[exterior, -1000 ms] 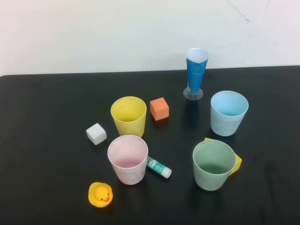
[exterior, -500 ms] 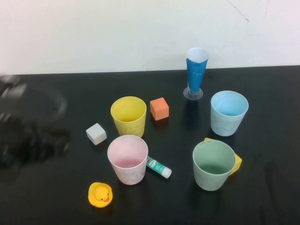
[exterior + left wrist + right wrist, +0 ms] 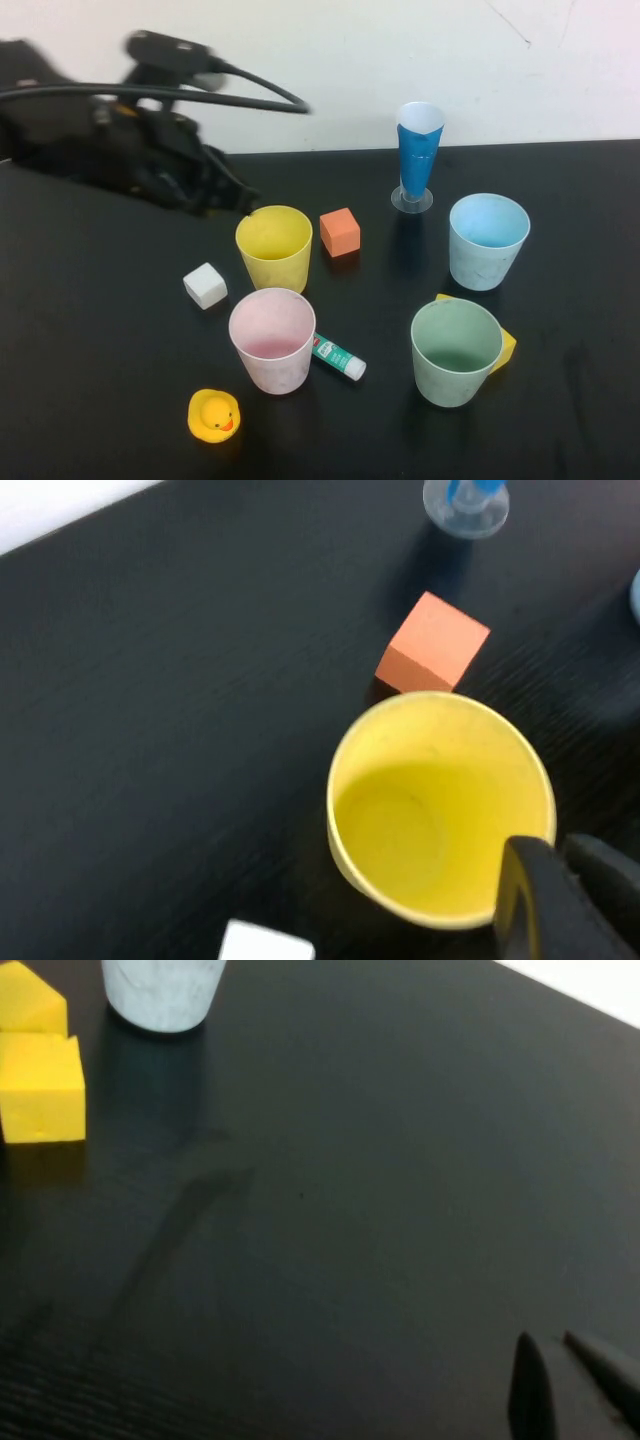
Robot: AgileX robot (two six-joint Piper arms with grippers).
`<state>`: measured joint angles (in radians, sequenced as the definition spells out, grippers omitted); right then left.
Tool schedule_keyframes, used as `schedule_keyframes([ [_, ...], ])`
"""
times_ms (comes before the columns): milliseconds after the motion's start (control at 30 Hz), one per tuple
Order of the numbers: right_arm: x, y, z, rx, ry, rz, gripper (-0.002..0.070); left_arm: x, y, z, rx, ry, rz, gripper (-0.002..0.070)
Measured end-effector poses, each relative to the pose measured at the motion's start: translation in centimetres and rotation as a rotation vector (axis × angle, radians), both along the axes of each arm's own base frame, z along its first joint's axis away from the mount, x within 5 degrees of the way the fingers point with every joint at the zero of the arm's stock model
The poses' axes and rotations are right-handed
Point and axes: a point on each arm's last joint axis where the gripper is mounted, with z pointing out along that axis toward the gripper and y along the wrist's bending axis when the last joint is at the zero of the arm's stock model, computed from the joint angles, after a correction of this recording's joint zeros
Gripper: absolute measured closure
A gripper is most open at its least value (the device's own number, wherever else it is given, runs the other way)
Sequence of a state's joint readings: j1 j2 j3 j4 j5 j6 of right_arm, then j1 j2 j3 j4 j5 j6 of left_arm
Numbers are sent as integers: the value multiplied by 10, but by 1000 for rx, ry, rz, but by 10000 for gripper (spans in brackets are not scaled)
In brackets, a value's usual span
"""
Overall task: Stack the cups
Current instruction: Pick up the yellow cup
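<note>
My left arm has come into the high view within the last second; before that the table showed no arm at all. None of the four cups has moved, so stacking has not begun and I judge this the approach for the first pick. My left gripper hangs just behind the far-left rim of the yellow cup, tilted down toward it, fingers nearly pressed together and pinching nothing; they must spread before any grasp. Taking the yellow cup as landmark: the pink cup stands just in front of it, the green cup front-right, the blue cup well to its right. My right gripper appears only in its wrist view, pressed shut, empty, above bare table.
</note>
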<state>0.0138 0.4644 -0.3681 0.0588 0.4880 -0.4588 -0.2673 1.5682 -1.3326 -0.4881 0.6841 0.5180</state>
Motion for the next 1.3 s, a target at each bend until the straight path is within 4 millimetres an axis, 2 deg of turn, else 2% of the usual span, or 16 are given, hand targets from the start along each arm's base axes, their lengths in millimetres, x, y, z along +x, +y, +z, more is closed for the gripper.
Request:
schedule_keyframes([
  [100, 0, 0, -1, -2, -4, 0, 679, 15, -12, -8, 77, -6, -39, 557],
  [267, 0, 0, -3, -1, 0, 1, 679, 34, -19, -32, 124, 28, -16, 255],
  [333, 0, 0, -2, -1, -2, 1, 679, 41, -18, -42, 145, 34, 5, 194],
  [433, 0, 0, -2, -1, -4, 1, 679, 49, -18, -55, 176, 36, 16, 174],
  [533, 0, 0, -2, -1, -4, 1, 679, 54, -19, -69, 191, 60, 14, 214],
  [633, 0, 0, -4, 0, 1, 1, 679, 57, -20, -80, 201, 84, 11, 326],
  [767, 0, 0, -5, 0, 3, 1, 679, 58, -20, -82, 204, 85, 11, 540],
  [833, 0, 0, -5, 0, 3, 1, 679, 58, -20, -81, 205, 80, 9, 612],
  [900, 0, 0, -5, 0, 3, 1, 679, 57, -20, -79, 209, 72, 2, 644],
  [1000, 0, 0, -4, 0, 1, 1, 679, 53, -18, -65, 205, 37, -3, 657],
  [1100, 0, 0, -4, 0, 1, 1, 679, 42, -15, -40, 195, -10, -10, 659],
  [1300, 1, 0, -4, 1, -4, 0, 679, -3, -5, 25, 143, -73, -42, 659],
])
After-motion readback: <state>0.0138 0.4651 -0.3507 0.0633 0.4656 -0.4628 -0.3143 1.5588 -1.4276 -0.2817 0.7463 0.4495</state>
